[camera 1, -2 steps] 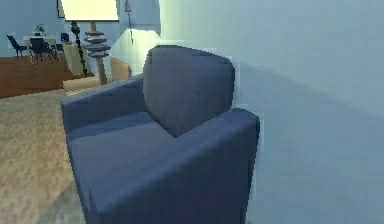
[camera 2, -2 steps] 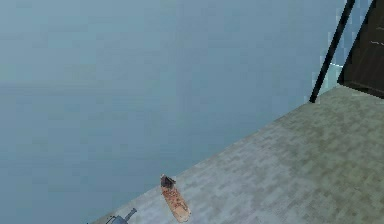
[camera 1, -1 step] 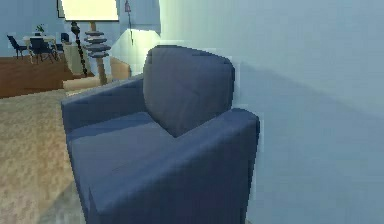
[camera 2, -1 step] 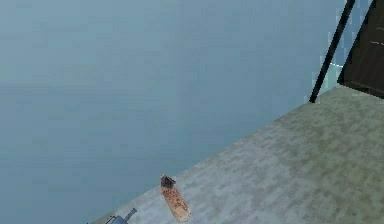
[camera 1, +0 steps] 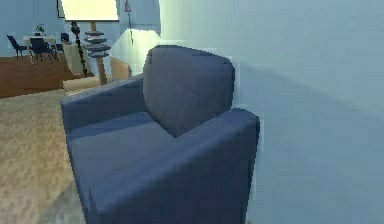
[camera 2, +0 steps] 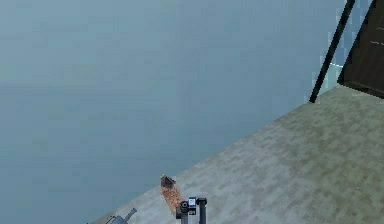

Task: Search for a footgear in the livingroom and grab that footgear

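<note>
1. At the forward view's left, a far tabletop (camera 1: 36,38) with dark chairs stands behind a floor lamp (camera 1: 97,45). Both are well apart from the robot and, I judge, have no part in the present step.
2. A blue armchair (camera 1: 165,130) takes the middle of the forward view, close ahead, with the pale wall (camera 1: 320,70) to its right. Driving the base forward would risk bumping the chair, so any correction is better made with the arm.
3. At the arm side view's bottom edge, left of middle, the hand (camera 2: 118,216) shows as a greyish shape low against the wall's foot. I cannot tell how its fingers are set, nor whether it has hold of anything.
4. Just right of it is a small brown-orange thing (camera 2: 169,193), near where the wall meets the carpet (camera 2: 300,160). It is probably the footgear, though its shape is too small to confirm. I cannot tell whether it rests on the floor or hangs from the hand.
5. The arm's white squares (camera 2: 191,206) sit just beside that thing. To do the grasp well, make small wrist and lift adjustments, then raise slowly and check that the thing comes clear of the carpet.
6. At the far right are a dark slanted bar (camera 2: 331,50) and a dark door (camera 2: 365,55), well apart from the work.
</note>
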Robot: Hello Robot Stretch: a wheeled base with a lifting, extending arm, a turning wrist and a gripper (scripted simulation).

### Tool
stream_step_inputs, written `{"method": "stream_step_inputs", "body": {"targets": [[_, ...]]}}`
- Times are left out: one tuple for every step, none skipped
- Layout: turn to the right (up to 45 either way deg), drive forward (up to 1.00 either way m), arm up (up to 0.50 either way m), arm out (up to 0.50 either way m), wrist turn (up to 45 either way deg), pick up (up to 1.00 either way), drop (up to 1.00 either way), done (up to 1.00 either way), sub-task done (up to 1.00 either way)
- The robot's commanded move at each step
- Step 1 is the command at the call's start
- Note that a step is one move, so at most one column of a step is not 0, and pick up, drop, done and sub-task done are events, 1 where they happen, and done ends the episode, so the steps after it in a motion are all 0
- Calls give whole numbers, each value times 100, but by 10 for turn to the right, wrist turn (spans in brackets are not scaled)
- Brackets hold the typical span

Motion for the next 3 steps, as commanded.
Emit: {"method": "stream_step_inputs", "body": {"targets": [[0,0,0,0,450,0,0,0,0],[0,0,0,0,450,0,0,0,0],[0,0,0,0,450,0,0,0,0]]}}
